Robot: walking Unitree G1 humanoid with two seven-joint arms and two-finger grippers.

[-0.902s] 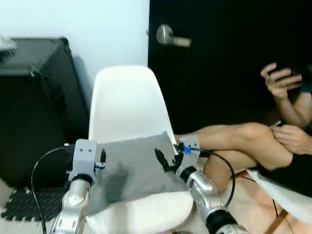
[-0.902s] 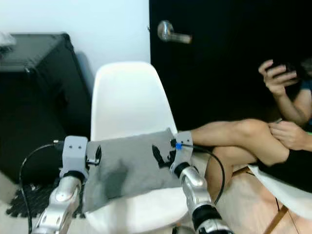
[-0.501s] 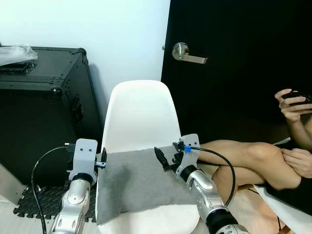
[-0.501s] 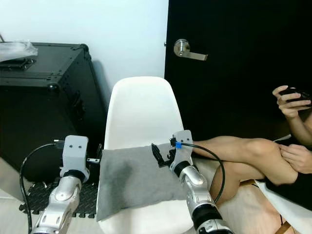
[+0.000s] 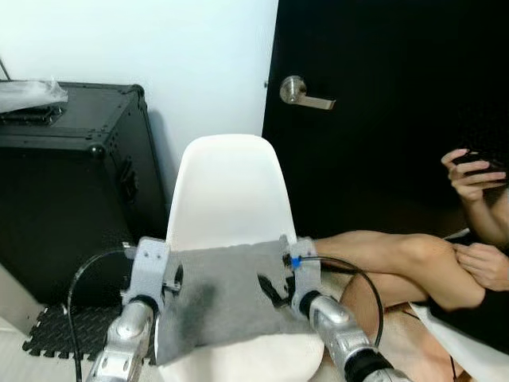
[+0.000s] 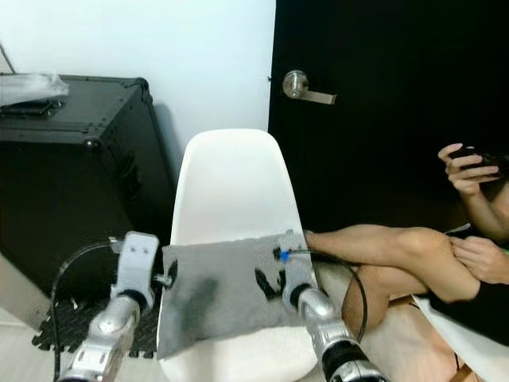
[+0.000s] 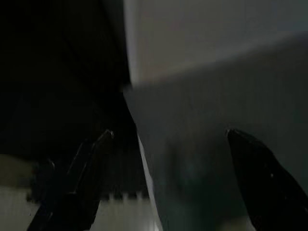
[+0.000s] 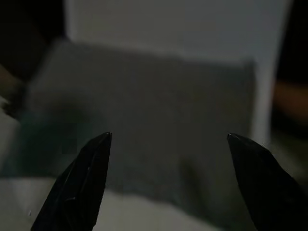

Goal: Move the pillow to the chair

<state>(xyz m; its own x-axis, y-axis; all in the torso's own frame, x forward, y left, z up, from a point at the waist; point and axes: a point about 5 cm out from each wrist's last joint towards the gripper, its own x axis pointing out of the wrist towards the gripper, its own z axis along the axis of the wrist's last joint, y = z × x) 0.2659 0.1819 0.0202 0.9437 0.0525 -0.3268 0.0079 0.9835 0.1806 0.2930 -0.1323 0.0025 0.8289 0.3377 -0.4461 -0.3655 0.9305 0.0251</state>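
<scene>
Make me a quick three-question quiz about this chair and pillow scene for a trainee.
1. True or false: the grey pillow lies on the seat of the white chair.
2. What stands to the chair's left? A) black case B) bookshelf C) fridge
3. Are the fingers of the left gripper and the right gripper spread or closed?

Key: 1 true; 2 A; 3 spread, both.

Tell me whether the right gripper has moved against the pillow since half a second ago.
Yes. The right gripper has drawn back toward the robot over the pillow, from its rear edge toward its middle.
</scene>
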